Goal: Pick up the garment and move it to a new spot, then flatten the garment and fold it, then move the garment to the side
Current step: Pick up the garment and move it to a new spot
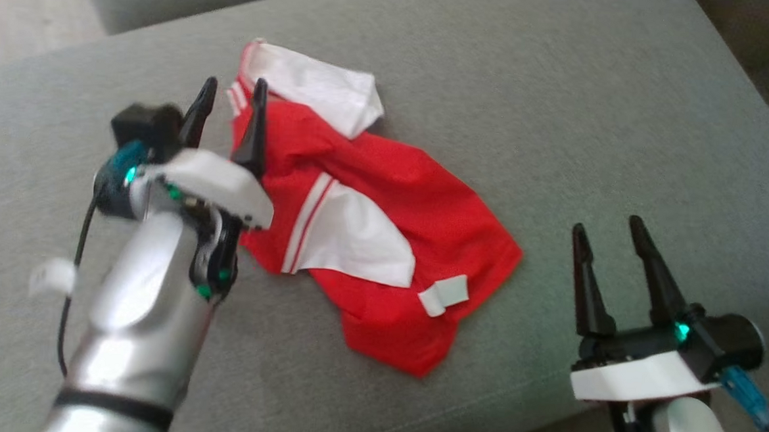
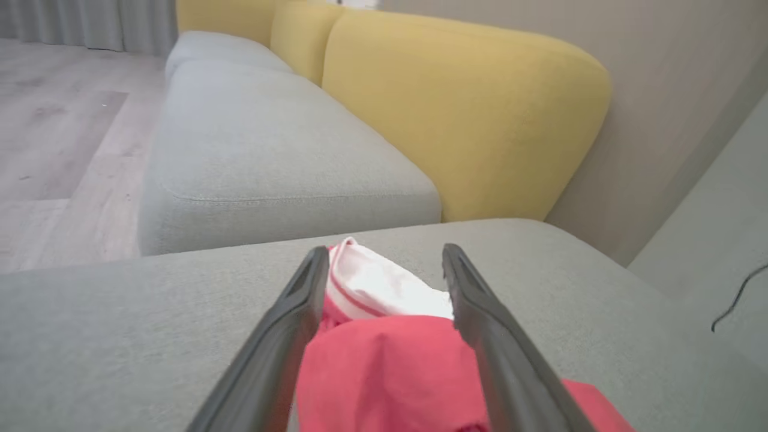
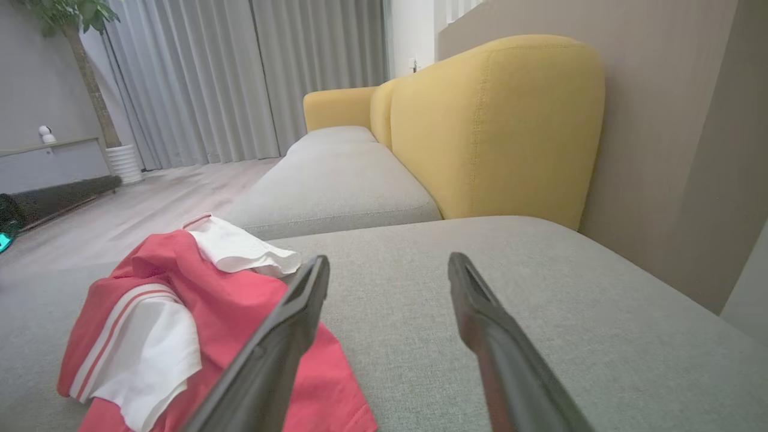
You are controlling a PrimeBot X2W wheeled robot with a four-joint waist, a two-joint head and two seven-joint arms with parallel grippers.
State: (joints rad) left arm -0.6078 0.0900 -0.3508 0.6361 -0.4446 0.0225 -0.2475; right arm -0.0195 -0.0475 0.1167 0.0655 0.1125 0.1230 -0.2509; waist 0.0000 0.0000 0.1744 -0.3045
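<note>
Smooth cloth garment [image 1: 392,190], matt woven sofa [image 1: 560,120]

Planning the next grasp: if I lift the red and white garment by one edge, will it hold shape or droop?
Probably floppy: the garment lies crumpled in soft folds on the grey cushion, so it should droop. Likely light: the fabric looks thin. Pushed, it would probably bunch rather than slide whole.

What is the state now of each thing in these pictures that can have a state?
red and white shirt: crumpled, not folded, lying on the grey sofa seat.
left tool: open, at the shirt's upper left edge, gripping nothing.
right tool: open, empty, apart from the shirt.
</note>
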